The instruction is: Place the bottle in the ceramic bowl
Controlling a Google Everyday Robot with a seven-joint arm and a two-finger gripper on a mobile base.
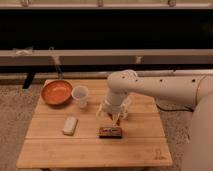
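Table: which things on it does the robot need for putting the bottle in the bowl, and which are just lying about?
Needed: bottle, standing upright; ceramic bowl; hand, open, close to the brown bar.
Just lying about: white cup; brown bar.
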